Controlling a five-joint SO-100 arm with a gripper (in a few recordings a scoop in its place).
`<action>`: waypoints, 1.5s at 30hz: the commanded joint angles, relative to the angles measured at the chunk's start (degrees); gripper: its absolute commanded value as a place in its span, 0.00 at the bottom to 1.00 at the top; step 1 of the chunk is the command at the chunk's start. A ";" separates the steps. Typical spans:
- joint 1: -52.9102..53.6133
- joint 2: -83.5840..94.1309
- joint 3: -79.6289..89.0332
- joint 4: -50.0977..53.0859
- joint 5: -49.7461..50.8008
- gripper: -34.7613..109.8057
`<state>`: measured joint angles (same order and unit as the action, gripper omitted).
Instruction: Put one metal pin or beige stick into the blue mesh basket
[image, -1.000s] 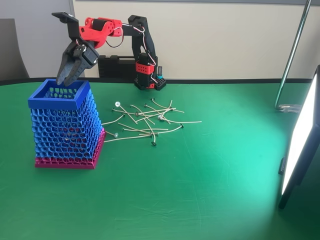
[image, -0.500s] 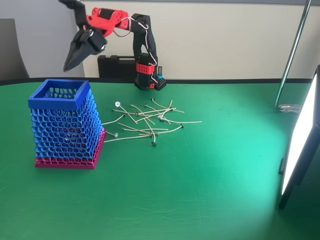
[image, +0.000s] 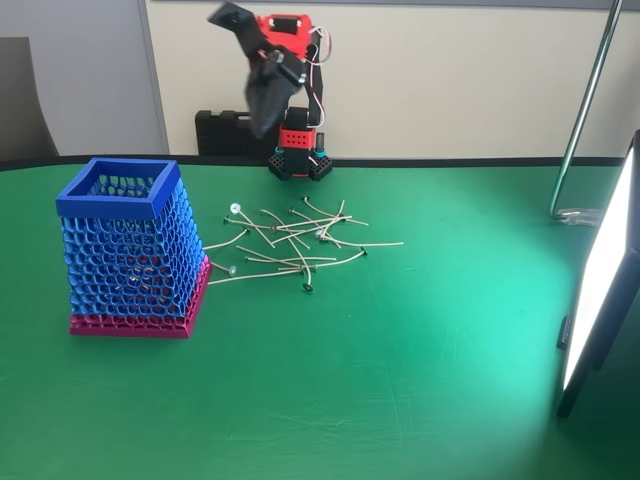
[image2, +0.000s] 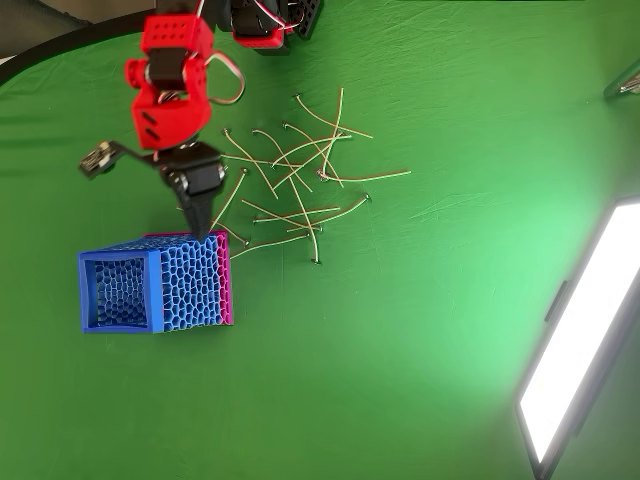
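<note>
Risen from the tall blue lattice basket (image: 130, 250) to upper centre, the black gripper (image: 264, 118) looks closed and empty; thin beige sticks (image: 295, 245) lie scattered beside the basket.

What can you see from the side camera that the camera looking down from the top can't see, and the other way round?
The fixed view alone shows the wall, a black case behind the arm's base, and the blue mesh basket's tall tapered side over its pink base. The overhead view alone looks straight down through the basket's open mouth to the honeycomb mesh inside, with the gripper pointing toward the basket. Both show the green table, the scattered pins beside the basket, the red arm, and the bright light panel on the right.
</note>
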<state>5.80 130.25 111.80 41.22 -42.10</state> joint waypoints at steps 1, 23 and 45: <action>-3.87 15.21 15.03 -2.37 6.50 0.24; -7.91 60.21 64.86 4.39 29.00 0.25; -8.35 60.29 64.86 8.53 33.40 0.25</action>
<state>-2.20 190.02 176.40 49.66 -8.96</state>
